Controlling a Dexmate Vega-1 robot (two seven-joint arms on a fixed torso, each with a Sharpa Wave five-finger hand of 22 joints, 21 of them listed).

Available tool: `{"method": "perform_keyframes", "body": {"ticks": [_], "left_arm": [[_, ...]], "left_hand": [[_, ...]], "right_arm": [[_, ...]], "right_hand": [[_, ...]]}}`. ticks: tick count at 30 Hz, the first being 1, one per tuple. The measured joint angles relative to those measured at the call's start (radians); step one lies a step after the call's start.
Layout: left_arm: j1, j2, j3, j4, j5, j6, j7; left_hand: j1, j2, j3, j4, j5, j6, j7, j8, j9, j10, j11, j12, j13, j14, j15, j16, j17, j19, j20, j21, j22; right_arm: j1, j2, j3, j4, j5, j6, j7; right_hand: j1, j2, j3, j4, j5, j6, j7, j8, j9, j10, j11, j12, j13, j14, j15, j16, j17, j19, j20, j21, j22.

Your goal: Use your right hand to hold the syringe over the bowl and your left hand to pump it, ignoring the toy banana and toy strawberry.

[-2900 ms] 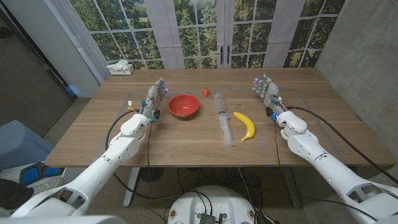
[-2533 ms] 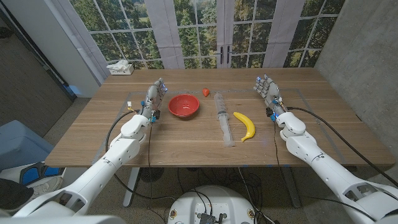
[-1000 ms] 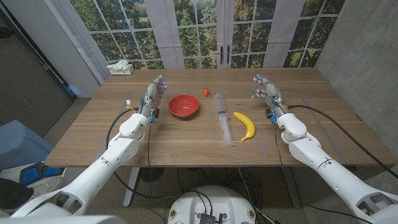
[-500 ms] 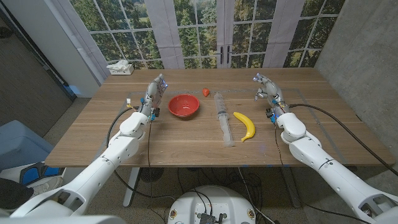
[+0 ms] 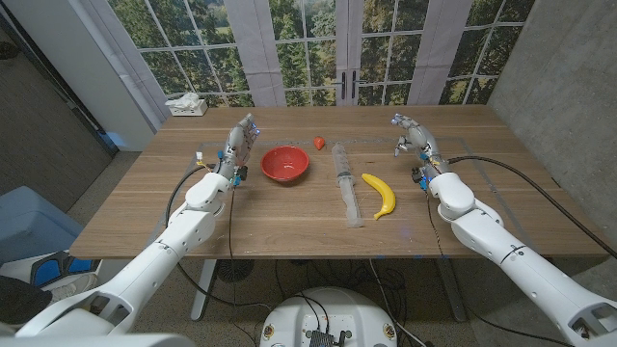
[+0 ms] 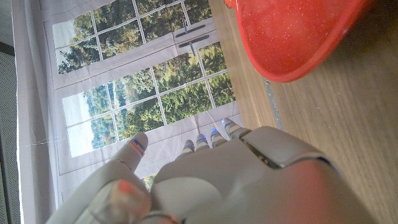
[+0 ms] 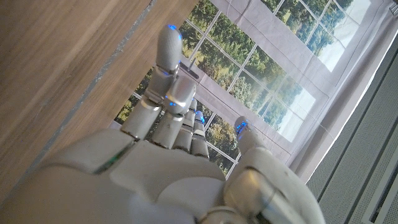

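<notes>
Syringe lies flat on the wooden table near its middle, its long axis running from twelve to six o'clock, untouched by either hand. From it the red bowl sits toward ten o'clock, a little apart. The toy banana lies just beside the syringe at three o'clock, and the toy strawberry rests toward eleven o'clock, near the bowl's far rim.

Nothing of the task looks done yet. The right hand is raised at the syringe's two o'clock, well apart from it, holding nothing; its fingers curl forward somewhat yet stay apart, as the right wrist view also suggests. The left hand stands at the bowl's nine o'clock, just beside its rim, fingers extended and separated, holding nothing; in the left wrist view the bowl shows at the upper right, off to the side of the fingertips.

By my judgement every step remains: the right hand has to travel across the banana to the syringe, take hold of the barrel, lift it and carry it over the bowl; then the left hand has to reach the plunger end and press it. The banana lying so close on the approach side could get nudged during the grasp.
</notes>
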Motion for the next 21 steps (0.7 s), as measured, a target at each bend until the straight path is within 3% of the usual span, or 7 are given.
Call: {"method": "perform_keyframes", "body": {"ticks": [11, 21], "left_arm": [[0.0, 0.0, -0.003, 0.001, -0.008, -0.009, -0.015], [0.003, 0.0, -0.007, 0.003, -0.013, -0.018, -0.021]], "left_hand": [[0.0, 0.0, 0.0, 0.0, 0.0, 0.0, 0.0, 0.0, 0.0, 0.0, 0.0, 0.0, 0.0, 0.0, 0.0, 0.0, 0.0, 0.0, 0.0, 0.0, 0.0], [-0.003, 0.003, 0.0, 0.0, 0.0, 0.0, 0.0, 0.0, 0.0, 0.0, 0.0, 0.0, 0.0, 0.0, 0.0, 0.0, 0.0, 0.0, 0.0, 0.0, 0.0]], "right_arm": [[-0.008, -0.039, -0.011, -0.066, -0.056, -0.07, -0.013], [0.01, -0.065, -0.032, -0.104, -0.112, -0.139, -0.008]], "right_hand": [[0.032, -0.016, 0.026, -0.037, 0.01, 0.011, -0.011, 0.0, 0.0, -0.005, -0.005, -0.004, -0.004, -0.018, 0.007, 0.0, 0.0, -0.011, 0.018, -0.011, -0.036], [0.097, -0.005, 0.077, -0.077, 0.038, 0.007, -0.026, 0.008, 0.003, -0.02, -0.02, -0.007, -0.006, -0.048, 0.02, -0.005, 0.0, -0.033, 0.011, -0.018, -0.071]]}}
